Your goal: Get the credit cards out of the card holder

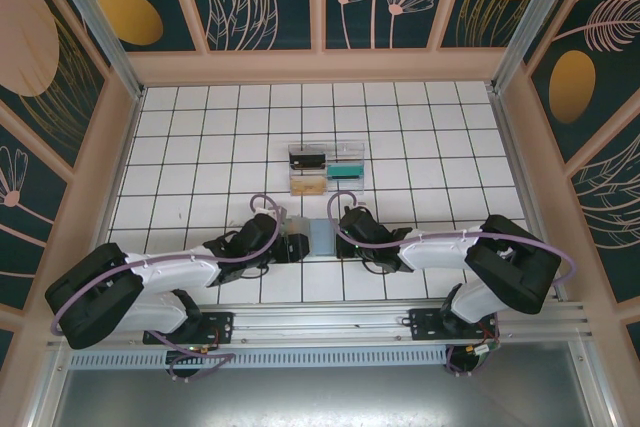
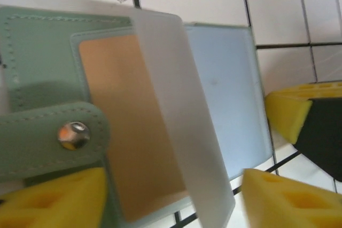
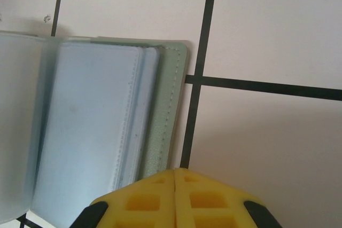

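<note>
The card holder [image 1: 323,237] lay open by the table's [image 1: 200,147] near edge. The right gripper [image 3: 176,198], closed tight, seemed to pin it down so the wide-open left gripper [image 2: 171,206] could grab a card [image 2: 128,126].

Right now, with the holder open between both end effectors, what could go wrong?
The frosted sleeve stands half-raised over the tan card; it may flop down and cover it. The left end effector is open and holds nothing, and the right end effector sits shut at the holder edge, so it could slide.
</note>
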Motion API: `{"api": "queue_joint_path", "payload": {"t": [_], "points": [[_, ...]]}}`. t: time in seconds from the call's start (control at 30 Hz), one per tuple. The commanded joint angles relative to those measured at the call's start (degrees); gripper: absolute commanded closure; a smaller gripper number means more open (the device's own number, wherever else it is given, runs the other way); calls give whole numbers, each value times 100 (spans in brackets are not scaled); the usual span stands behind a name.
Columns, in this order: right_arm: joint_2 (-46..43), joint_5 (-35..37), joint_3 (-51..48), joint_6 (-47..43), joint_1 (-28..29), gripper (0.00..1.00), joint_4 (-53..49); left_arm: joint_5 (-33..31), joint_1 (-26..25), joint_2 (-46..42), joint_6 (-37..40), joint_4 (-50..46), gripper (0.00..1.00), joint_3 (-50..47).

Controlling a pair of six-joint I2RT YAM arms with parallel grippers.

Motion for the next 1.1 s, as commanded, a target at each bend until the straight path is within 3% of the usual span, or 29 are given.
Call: {"api": "queue_joint_path", "payload": {"t": [0.0, 0.13, 0.37, 0.53, 1.07], "points": [[141, -108, 94, 57, 72, 92, 118, 47, 1, 60, 76, 50, 19, 87], [128, -107, 77, 66, 77, 92, 126, 54, -4, 39, 70, 69, 9, 76], [154, -116, 93, 58, 72, 92, 134, 83, -4, -26, 102, 109, 1, 73], [156, -106, 93, 64, 72, 92, 123, -106, -2, -148, -21, 67, 8, -24], [197, -99, 106, 65, 99, 92, 109, 279, -29, -6, 151, 260, 7, 141]]}}
